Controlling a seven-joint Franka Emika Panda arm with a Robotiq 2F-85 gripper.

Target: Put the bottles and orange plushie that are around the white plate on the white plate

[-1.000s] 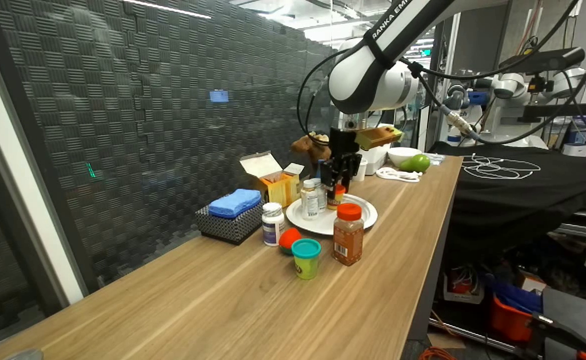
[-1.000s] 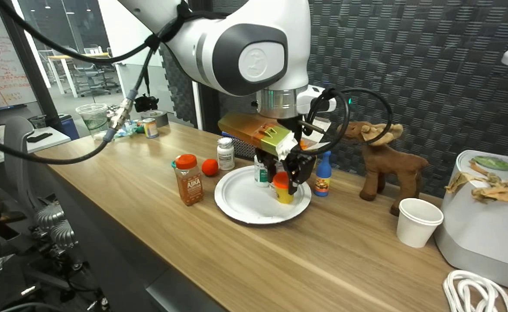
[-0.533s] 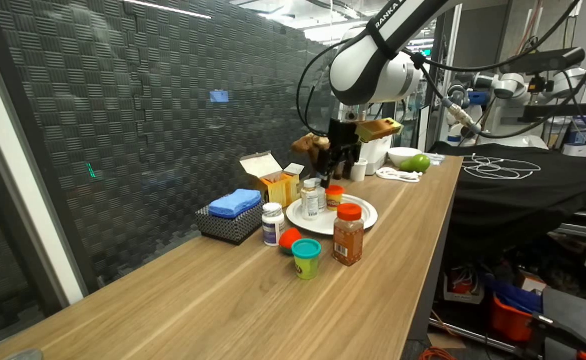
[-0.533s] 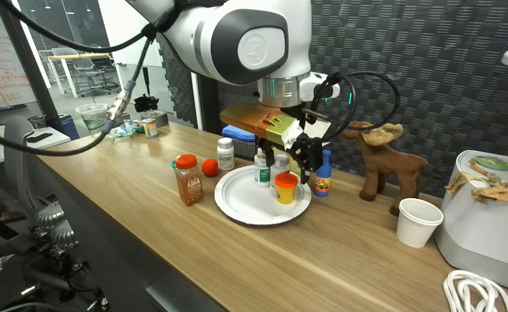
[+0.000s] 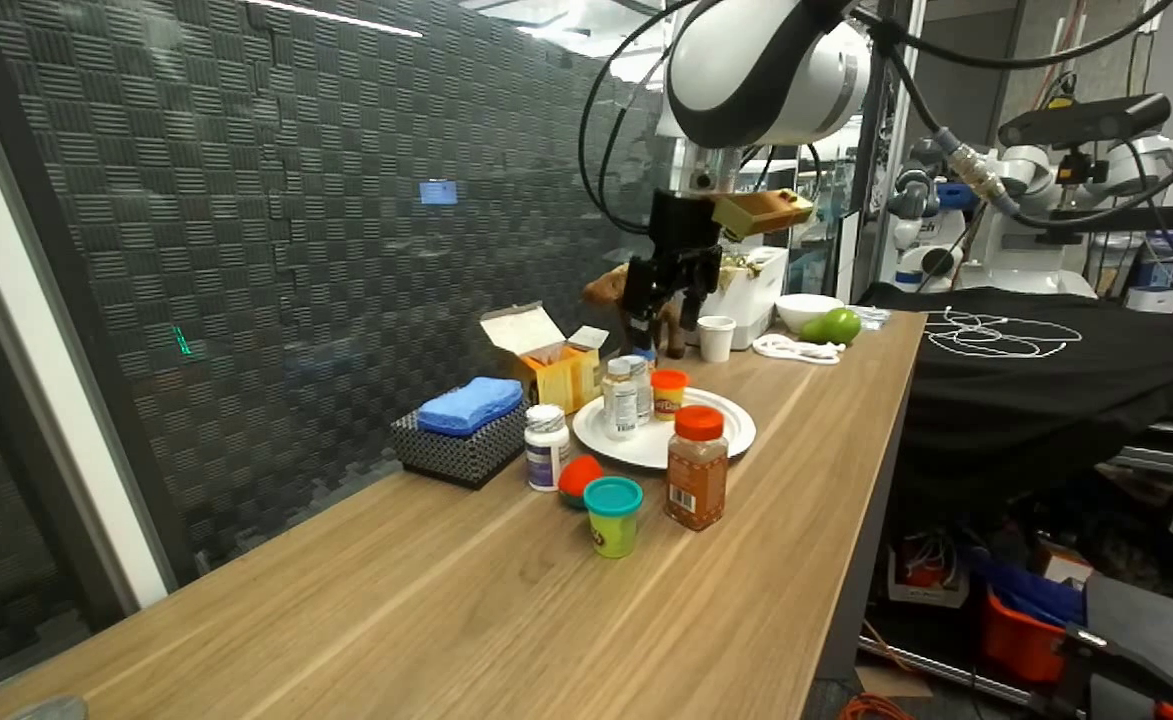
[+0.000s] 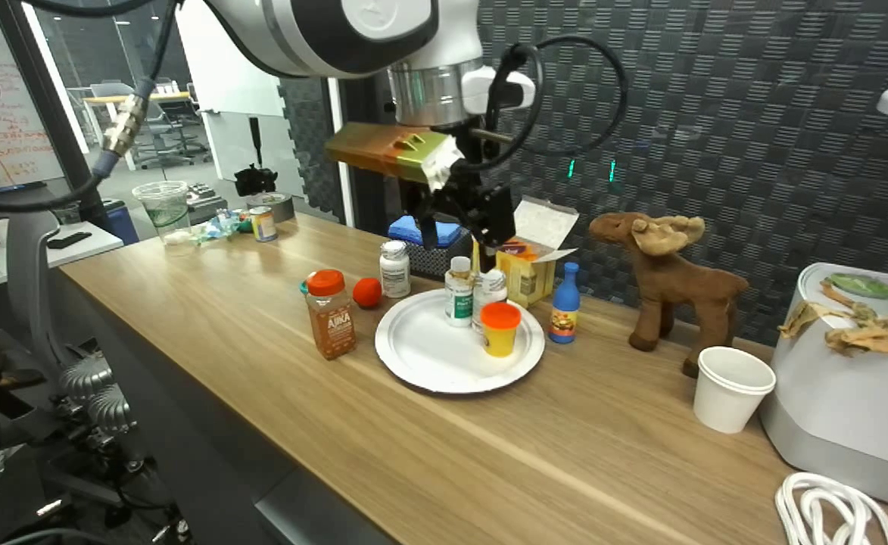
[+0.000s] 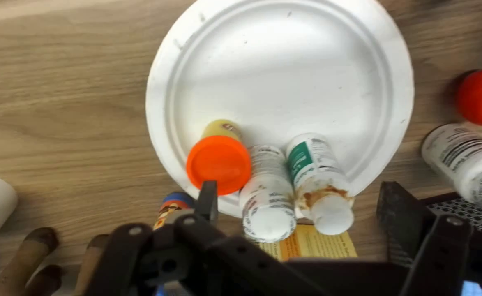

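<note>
In an exterior view we see the amber bottle point(image 6: 331, 319), the orange plushie point(image 6: 367, 292), then the upright white bottle point(image 6: 394, 270), off the white plate point(image 6: 425, 352) and left of our gripper point(image 6: 459, 253), its fingers point(image 6: 428, 229) wide and empty; that white bottle seems nearest.

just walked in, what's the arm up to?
The gripper hangs open and empty near the white plate. Two white bottles and a yellow Play-Doh tub stand on the plate. Not yet on it: the AJIKA bottle, another white bottle and the orange plushie, so the loading looks unfinished.
</note>
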